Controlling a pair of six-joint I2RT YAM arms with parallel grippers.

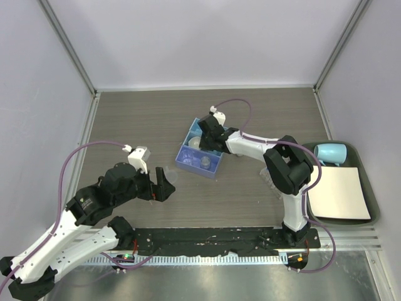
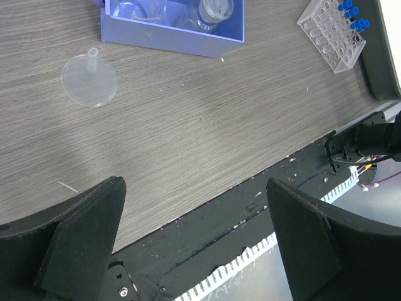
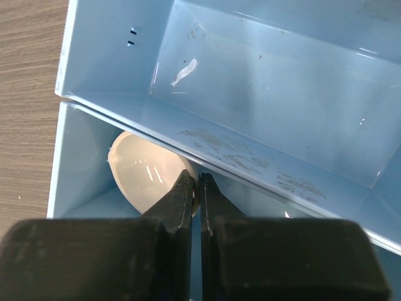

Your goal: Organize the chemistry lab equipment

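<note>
The blue three-compartment tray (image 1: 185, 157) sits mid-table. My right gripper (image 1: 208, 134) reaches into its middle compartment and is shut on the rim of a small white round dish (image 3: 147, 175), which stands tilted against the divider; its jaws (image 3: 195, 183) pinch the edge. The far compartment (image 3: 263, 81) is bare. Tiny clear beakers (image 2: 216, 9) lie in the near compartment. A clear tube rack (image 2: 329, 34) with blue-capped tubes (image 2: 354, 15) stands right of the tray. My left gripper (image 2: 194, 183) is open and empty over the table's near edge.
A clear round funnel-like piece (image 2: 89, 81) lies on the table in front of the blue tray. A dark green tray (image 1: 369, 207) at the right holds a white sheet (image 1: 338, 191) and a pale blue mug (image 1: 331, 152). Walls enclose the table.
</note>
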